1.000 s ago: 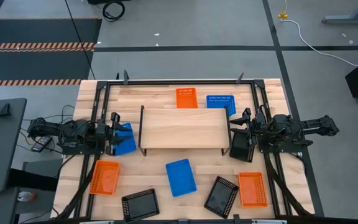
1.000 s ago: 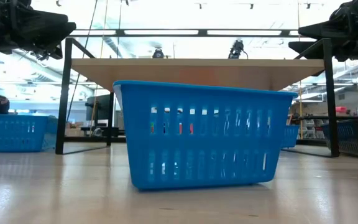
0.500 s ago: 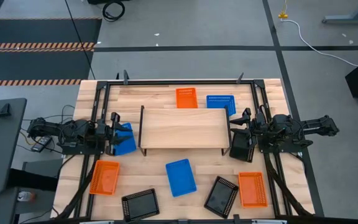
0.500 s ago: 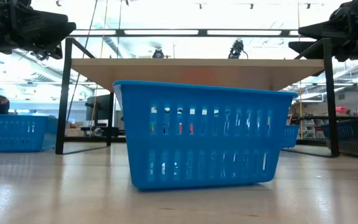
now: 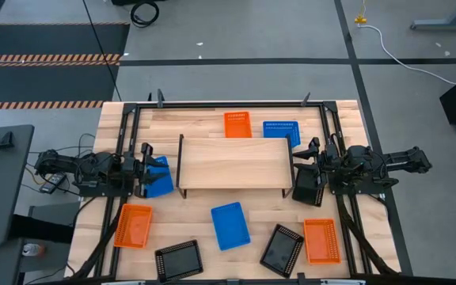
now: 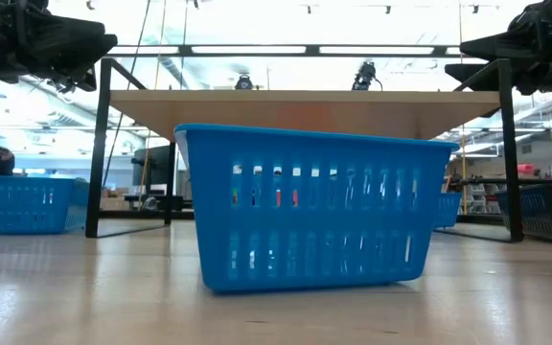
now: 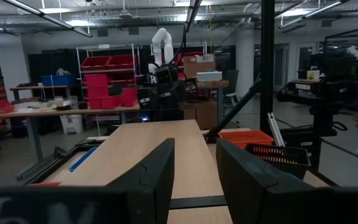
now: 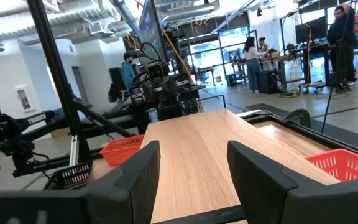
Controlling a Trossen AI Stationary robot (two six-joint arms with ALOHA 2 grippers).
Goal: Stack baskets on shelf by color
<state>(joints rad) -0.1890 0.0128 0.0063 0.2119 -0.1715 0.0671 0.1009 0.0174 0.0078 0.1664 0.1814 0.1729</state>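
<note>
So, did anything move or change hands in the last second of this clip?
Nothing visibly changed. The left gripper and right gripper stay open at either end of the bare shelf, holding nothing, and the baskets lie where they were on the table.

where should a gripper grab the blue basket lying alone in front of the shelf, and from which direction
Grip one long wall of the blue basket at its rim, coming straight down from above. It sits upright and open-topped with thin perforated walls, clear of the other baskets, so one finger can go inside and one outside. It lies turned slightly askew to the shelf, so the wrist should probably turn to match.
</note>
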